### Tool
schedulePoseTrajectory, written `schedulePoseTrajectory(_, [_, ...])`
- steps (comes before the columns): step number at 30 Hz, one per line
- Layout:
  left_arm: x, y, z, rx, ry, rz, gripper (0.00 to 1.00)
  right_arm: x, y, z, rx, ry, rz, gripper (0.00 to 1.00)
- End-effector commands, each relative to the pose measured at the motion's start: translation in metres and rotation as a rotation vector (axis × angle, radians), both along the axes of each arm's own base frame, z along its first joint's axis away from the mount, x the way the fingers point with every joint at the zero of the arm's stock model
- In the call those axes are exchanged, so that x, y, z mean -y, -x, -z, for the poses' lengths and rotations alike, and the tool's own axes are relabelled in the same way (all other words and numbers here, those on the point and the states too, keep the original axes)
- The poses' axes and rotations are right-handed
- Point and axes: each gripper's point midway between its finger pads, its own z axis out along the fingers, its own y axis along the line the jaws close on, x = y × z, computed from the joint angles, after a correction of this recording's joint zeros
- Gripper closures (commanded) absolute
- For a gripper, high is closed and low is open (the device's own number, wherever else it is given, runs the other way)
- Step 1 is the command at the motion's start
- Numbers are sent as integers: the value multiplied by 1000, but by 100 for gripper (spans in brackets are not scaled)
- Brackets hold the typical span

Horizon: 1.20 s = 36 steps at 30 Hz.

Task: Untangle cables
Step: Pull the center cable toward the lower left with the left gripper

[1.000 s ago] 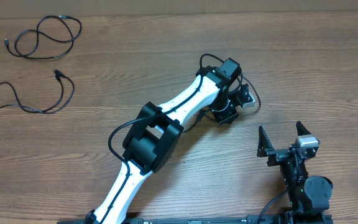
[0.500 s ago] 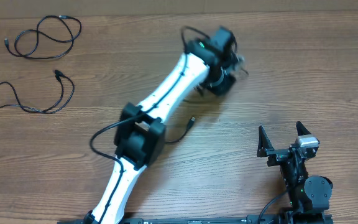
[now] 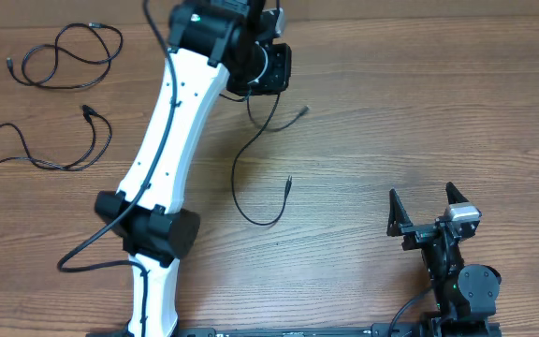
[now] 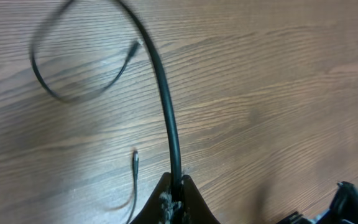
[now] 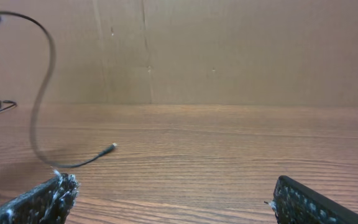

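My left gripper (image 3: 271, 67) is near the table's far edge, lifted, and shut on a thin black cable (image 3: 243, 164) that hangs down from it and loops on the wood, one plug end (image 3: 289, 183) at mid-table and another (image 3: 303, 110) to the right. In the left wrist view the cable (image 4: 166, 118) runs up out of the closed jaws (image 4: 176, 190). Two other black cables lie apart at the far left: one looped (image 3: 68, 56), one below it (image 3: 40, 145). My right gripper (image 3: 429, 208) is open and empty at the front right; its view shows the hanging cable (image 5: 42, 93).
The left arm's white links (image 3: 171, 131) stretch across the left-middle of the table. The right arm's base (image 3: 461, 281) sits at the front right edge. A brown cardboard wall (image 5: 229, 50) stands behind the table's far edge.
My left gripper has moved up and to the left, toward the far edge, pulling the cable with it. The cable now trails out in a long loop. The right arm has not moved.
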Motion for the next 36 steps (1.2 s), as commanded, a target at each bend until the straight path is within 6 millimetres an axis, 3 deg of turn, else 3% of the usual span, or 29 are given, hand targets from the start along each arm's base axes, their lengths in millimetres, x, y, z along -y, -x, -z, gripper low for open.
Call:
schedulePoseTrajectory(1, [-18,1,-32,76,-12,-92,96,-1,0,3,1,1,-7,0])
schedulePoseTrajectory(4, [-37,3,-45,107,-48,-183,96,-1,0,3,1,1,-7,0])
schedulePoseTrajectory(8, [-57,21,-59,99,-68,-218,96,-1,0,3,1,1,-7,0])
schedulePoseTrajectory(11, [-94,40,-65,76,-167,-333,96,-1,0,3,1,1,-7,0])
schedulePoseTrajectory(13, [-100,49,-81,116,-138,-283,96,-1,0,3,1,1,-7,0])
schedulePoseTrajectory(15, [-114,66,-112,174,-66,-309,96,-1,0,3,1,1,-7,0])
schedulePoseTrajectory(18, [-150,84,-143,285,-85,-385,96,-1,0,3,1,1,-7,0])
schedulePoseTrajectory(21, [-213,115,-175,399,-145,-578,96,-1,0,3,1,1,-7,0])
schedulePoseTrajectory(23, [-249,136,-182,425,-181,-701,96,-1,0,3,1,1,-7,0])
schedulePoseTrajectory(26, [-284,162,-179,407,-192,-841,96,-1,0,3,1,1,-7,0])
schedulePoseTrajectory(29, [-301,175,-163,349,-196,-922,96,-1,0,3,1,1,-7,0])
schedulePoseTrajectory(36, [-336,190,-96,80,-218,-1158,96,-1,0,3,1,1,-7,0])
